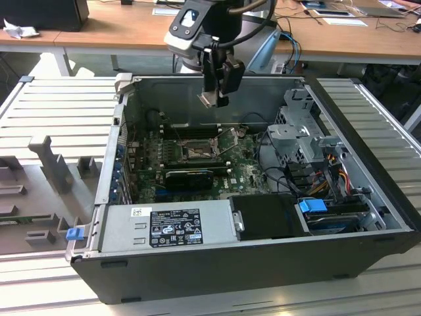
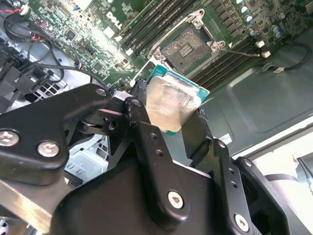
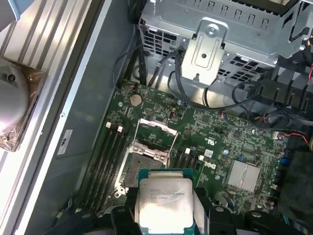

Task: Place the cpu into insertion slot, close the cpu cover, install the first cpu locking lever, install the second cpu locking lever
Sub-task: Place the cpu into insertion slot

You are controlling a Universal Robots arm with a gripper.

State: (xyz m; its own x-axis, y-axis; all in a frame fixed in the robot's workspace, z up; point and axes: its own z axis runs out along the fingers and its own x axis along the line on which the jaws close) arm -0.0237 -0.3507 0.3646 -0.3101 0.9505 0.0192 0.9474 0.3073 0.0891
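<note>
My gripper [image 1: 216, 92] hangs over the open computer case, well above the motherboard, and is shut on the cpu [image 1: 209, 99]. In both wrist views the cpu [image 2: 171, 105] [image 3: 164, 200] is a silvery square chip with a green rim, pinched at two opposite edges by black fingers [image 2: 142, 105]. Below it lies the insertion slot [image 3: 142, 164] [image 2: 188, 46] [image 1: 197, 153], uncovered, with nothing in it. The cpu cover [image 3: 157, 128] stands swung up at the slot's right edge in the exterior view. A thin locking lever [image 2: 239, 51] sticks out beside the slot.
Memory slots [image 3: 110, 156] flank the slot. A metal drive cage [image 1: 299, 131] with cable bundles [image 1: 276, 168] fills the case at the exterior view's right. A power supply [image 1: 168, 227] and a black shroud [image 1: 266, 217] line the near wall. The case stands on a ridged grey table [image 1: 59, 112].
</note>
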